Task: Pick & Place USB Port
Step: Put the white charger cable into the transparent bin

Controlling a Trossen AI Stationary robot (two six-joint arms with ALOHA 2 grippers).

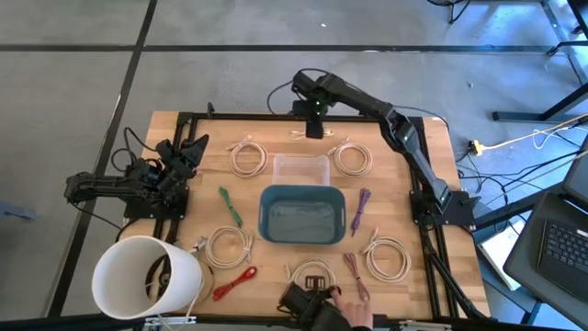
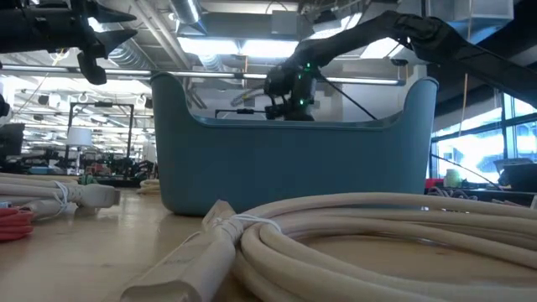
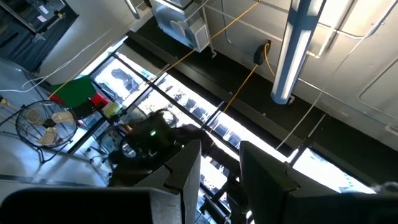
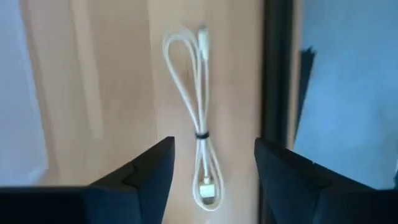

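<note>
The right claw (image 1: 315,129) hangs over the far edge of the counter (image 1: 432,165), its fingers (image 4: 149,171) spread apart with nothing between them. Directly below it, in the right wrist view, a thin white cable (image 4: 198,112) lies flat on the wood, folded into a long loop and bound near its middle by a dark tie, one white plug end lying in line with the gap between the fingers. In the high view this cable (image 1: 299,134) shows only as a small pale bit just beside the claw, beyond the clear tray (image 1: 301,169). The blue bin (image 1: 302,214) sits at the counter's centre, just nearer than the tray. Coiled cream cables ring them: one far left (image 1: 246,157), one far right (image 1: 353,158), one near left (image 1: 228,246), one near right (image 1: 387,257) and one at the near edge (image 1: 312,273). A green cable (image 1: 229,206) lies left of the bin, a purple cable (image 1: 359,211) right of it, a red cable (image 1: 235,281) near the front left. A white bucket (image 1: 147,278) stands at the near left corner. The left claw (image 1: 191,150) rests at the counter's left edge, pointed upward at the ceiling, its fingers (image 3: 186,171) partly apart and empty. A person's hand (image 1: 354,314) shows at the near edge.
</note>
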